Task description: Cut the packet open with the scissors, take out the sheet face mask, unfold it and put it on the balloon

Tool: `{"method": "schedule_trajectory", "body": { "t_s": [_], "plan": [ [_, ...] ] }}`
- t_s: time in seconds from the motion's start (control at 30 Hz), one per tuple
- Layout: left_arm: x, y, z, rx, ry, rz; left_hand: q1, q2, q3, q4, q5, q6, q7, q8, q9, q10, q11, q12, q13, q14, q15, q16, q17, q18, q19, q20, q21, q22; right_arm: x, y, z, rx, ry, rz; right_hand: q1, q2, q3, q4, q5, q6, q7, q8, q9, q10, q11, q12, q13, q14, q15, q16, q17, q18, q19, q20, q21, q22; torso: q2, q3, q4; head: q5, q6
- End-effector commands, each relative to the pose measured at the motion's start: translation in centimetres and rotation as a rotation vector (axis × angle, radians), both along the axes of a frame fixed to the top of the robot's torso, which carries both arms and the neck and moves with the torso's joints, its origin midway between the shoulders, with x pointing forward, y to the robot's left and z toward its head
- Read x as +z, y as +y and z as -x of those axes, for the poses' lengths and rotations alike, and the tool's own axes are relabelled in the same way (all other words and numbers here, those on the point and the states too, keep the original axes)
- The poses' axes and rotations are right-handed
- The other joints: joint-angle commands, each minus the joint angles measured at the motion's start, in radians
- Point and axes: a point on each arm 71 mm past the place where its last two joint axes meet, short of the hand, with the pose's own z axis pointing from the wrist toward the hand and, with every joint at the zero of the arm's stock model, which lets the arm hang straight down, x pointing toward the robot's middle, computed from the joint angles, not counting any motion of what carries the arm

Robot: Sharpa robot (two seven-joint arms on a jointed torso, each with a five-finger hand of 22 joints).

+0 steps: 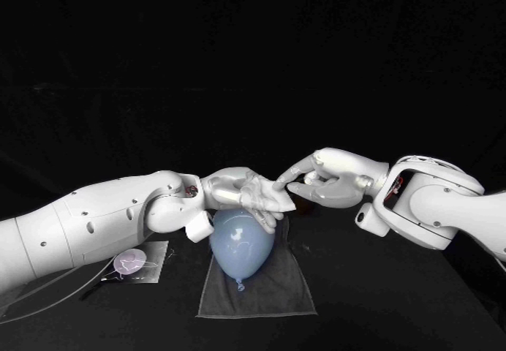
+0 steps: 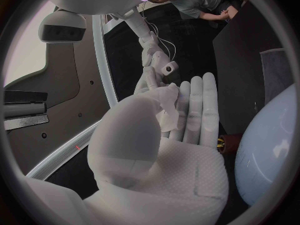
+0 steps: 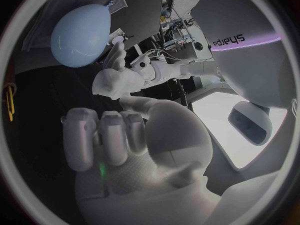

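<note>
Mask [image 1: 264,199] hung bunched over balloon [image 1: 240,245], mid-frame.
Left hand [image 1: 227,189] held it on near-straight fingers; right hand [image 1: 327,179] was curled, grip unclear. A loose hold could drop it, folded.

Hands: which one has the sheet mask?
The left hand: the crumpled white mask sits between its thumb and fingers, above the balloon. The right hand beside it has its fingertips at the mask, grip unclear.

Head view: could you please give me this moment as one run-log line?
left hand holds sheet mask over balloon | right hand fingertips at sheet mask, grip unclear | balloon on grey cloth
</note>
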Motion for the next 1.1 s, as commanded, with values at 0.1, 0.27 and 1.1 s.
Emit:
{"method": "schedule_trajectory", "body": {
  "t_s": [0.1,0.27,1.1],
  "plan": [
    [0.0,-0.2,0.2,-0.008,-0.025,-0.012,0.004,0.004,-0.006,-0.001,0.003,0.006,0.000,0.007,0.086,0.001,-0.002,-0.003,0.000,0.007,-0.004,-0.006,0.002,0.014,0.008,-0.002,0.005,0.001,0.0,0.5,0.0,-0.005,-0.041,0.016,-0.011,0.002,0.005,-0.002,-0.006,-0.007,-0.001,-0.006,-0.001,0.102,-0.008,0.003,0.262,0.106,-0.005,0.004,0.263,-0.013,0.057,-0.006,0.007,0.127,0.000,0.0001,-0.0003,-0.005,-0.001],
    [0.0,-0.4,0.3,-0.010,-0.029,-0.018,0.005,0.004,-0.007,-0.001,0.003,0.006,0.000,0.007,0.086,0.000,-0.002,-0.004,0.000,0.007,-0.004,-0.006,0.002,0.014,0.009,-0.003,0.005,0.001,-0.2,1.0,-0.1,0.000,-0.035,0.018,-0.016,0.004,0.006,0.001,-0.012,-0.009,-0.002,-0.007,-0.001,0.102,-0.008,0.003,0.262,0.106,-0.005,0.004,0.263,-0.012,0.057,-0.006,0.007,0.127,0.000,-0.0001,-0.0003,-0.009,-0.002],
    [0.1,-0.9,0.7,-0.022,-0.033,-0.020,0.006,0.005,-0.008,-0.001,0.003,0.005,0.001,0.006,0.087,0.000,-0.002,-0.004,-0.001,0.008,-0.005,-0.007,0.003,0.014,0.012,-0.004,0.007,0.002,-1.1,2.1,0.0,0.039,-0.005,0.001,-0.022,0.006,0.007,0.002,-0.034,-0.009,0.000,-0.007,-0.001,0.102,-0.006,0.003,0.262,0.106,-0.004,0.004,0.263,-0.013,0.057,-0.006,0.009,0.131,0.000,-0.0006,0.0005,-0.013,-0.010]
  ]
}}
